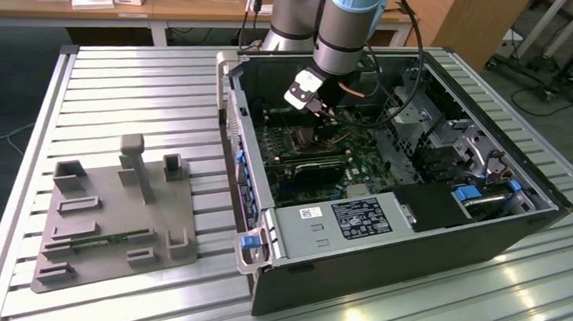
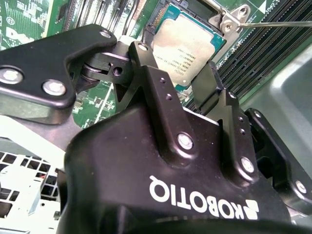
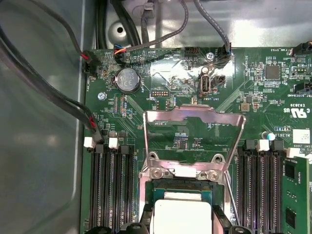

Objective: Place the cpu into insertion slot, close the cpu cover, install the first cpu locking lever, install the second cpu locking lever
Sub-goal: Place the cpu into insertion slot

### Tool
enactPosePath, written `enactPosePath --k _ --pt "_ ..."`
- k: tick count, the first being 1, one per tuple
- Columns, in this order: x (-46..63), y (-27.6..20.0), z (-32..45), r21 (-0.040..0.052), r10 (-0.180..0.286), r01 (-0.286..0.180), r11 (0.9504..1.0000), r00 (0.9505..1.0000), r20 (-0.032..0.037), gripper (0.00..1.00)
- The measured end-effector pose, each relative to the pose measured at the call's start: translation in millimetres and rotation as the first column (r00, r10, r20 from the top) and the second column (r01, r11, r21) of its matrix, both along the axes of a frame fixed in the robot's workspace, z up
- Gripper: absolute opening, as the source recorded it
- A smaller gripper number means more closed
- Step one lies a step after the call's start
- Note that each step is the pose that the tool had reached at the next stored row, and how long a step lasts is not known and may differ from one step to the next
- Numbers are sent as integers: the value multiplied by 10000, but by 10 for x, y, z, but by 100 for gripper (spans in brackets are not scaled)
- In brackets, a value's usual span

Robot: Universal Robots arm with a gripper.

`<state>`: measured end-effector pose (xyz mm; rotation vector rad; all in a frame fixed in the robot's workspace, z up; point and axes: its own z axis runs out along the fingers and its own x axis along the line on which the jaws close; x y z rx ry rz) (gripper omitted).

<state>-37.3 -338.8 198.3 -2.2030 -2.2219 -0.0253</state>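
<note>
The gripper (image 1: 318, 107) reaches down through the open side of the computer case (image 1: 399, 238), near the case's far corner on the exterior view's left. The case lies on a slatted metal table (image 1: 135, 96), with a grey fixture plate (image 1: 109, 225) well apart on the exterior view's left. In both wrist views the fingers (image 2: 146, 68) stand narrow and close against two opposite edges of the cpu (image 2: 187, 46) (image 3: 183, 214), gripping it. The chip sits level at the insertion slot (image 3: 181, 187); whether it already rests in the slot or hangs just above it cannot be told. The cpu cover (image 3: 194, 115) is swung open on its hinge, and the green motherboard (image 3: 253, 107) shows through its square window, so the slot is uncovered. Room at the slot is tight. Banks of long black memory slots (image 3: 112, 190) crowd it on both flanks. A thin locking lever (image 3: 231, 195) runs along one edge of the slot, between the slot rim and the nearer memory bank. Beyond the open cover a coin cell battery (image 3: 128, 79) sits on the board. Past the board's edge lies bare grey case metal, crossed by black cables (image 3: 48, 92).
</note>
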Motion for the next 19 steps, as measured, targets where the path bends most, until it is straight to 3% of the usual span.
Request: enactPosePath --k 19 --pt "1 -2 -56 -3 -35 35 10000 10000 -2 54"
